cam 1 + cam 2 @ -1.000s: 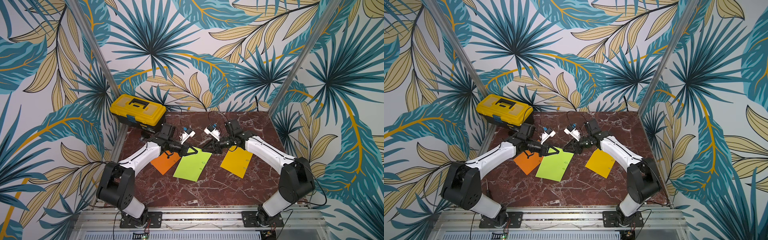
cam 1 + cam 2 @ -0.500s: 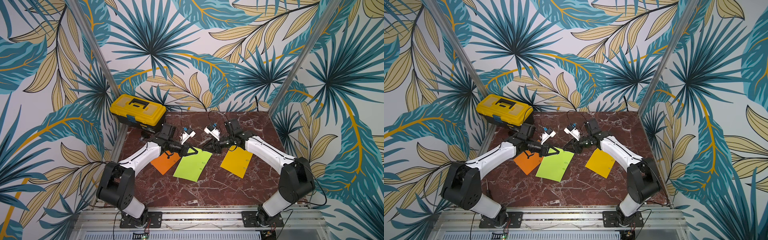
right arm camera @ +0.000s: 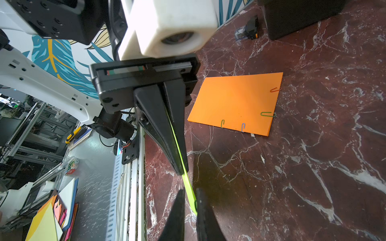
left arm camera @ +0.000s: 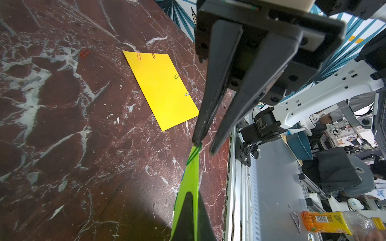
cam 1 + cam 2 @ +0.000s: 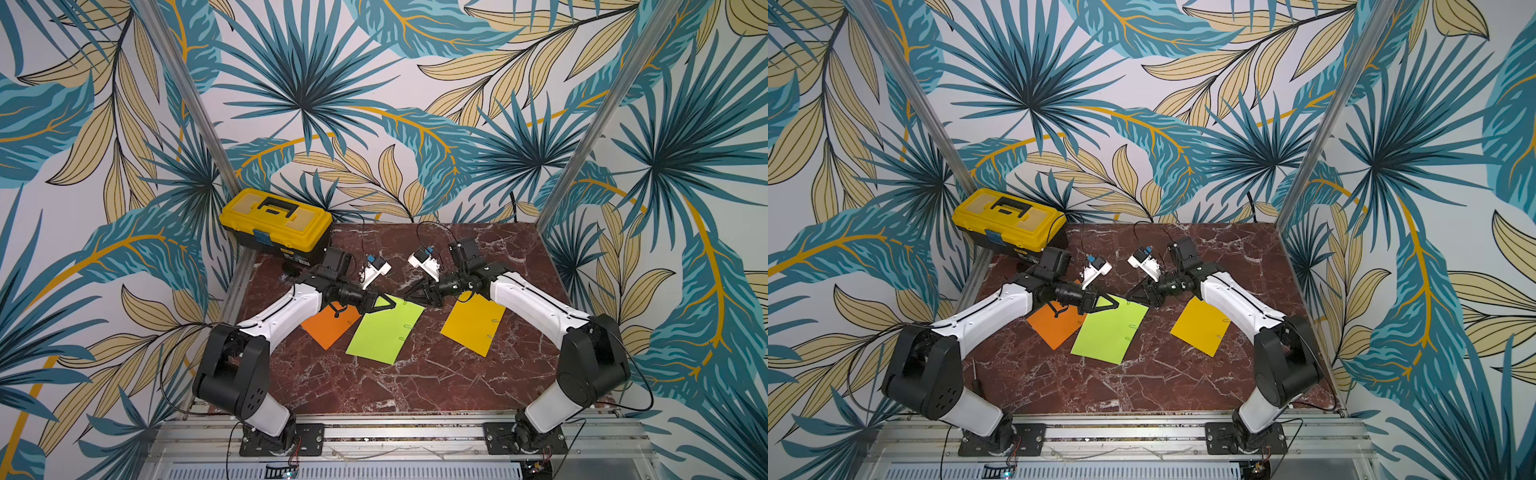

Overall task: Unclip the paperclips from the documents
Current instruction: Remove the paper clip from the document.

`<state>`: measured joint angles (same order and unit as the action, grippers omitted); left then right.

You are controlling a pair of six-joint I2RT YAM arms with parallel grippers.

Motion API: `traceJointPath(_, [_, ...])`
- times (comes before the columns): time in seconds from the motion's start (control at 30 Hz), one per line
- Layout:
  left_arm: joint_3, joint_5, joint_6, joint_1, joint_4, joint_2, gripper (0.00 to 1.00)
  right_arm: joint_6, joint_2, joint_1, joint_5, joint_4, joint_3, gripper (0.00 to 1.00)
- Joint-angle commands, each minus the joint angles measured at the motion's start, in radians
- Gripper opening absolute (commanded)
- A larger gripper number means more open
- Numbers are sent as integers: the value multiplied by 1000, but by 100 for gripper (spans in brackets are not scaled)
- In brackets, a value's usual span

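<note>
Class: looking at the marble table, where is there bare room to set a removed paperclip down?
Free: the marble strip between the sheets and the front rail; the far right corner. Crowded: the middle, where left gripper and right gripper meet at the lime green sheet, orange sheet and yellow sheet alongside.

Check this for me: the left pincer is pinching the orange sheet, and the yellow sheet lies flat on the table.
Wrong sheet. The left pincer is pinching the lime green sheet, not the orange one, as the right wrist view shows; the orange sheet lies flat and free there. The yellow sheet does lie flat on the table.
</note>
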<state>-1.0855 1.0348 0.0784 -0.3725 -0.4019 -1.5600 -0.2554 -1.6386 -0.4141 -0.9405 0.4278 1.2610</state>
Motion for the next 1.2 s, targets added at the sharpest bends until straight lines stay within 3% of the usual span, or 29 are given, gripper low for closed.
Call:
traceJointPath(0.0, [-37, 2, 14, -4, -14, 1, 0, -14, -12, -6, -17, 21, -10, 15])
traceJointPath(0.73, [-47, 4, 21, -4, -35, 0, 0, -3, 0, -3, -15, 8, -18, 15])
traceJointPath(1.17, [-50, -5, 32, -7, -51, -9, 0, -5, 7, -3, -15, 4, -19, 4])
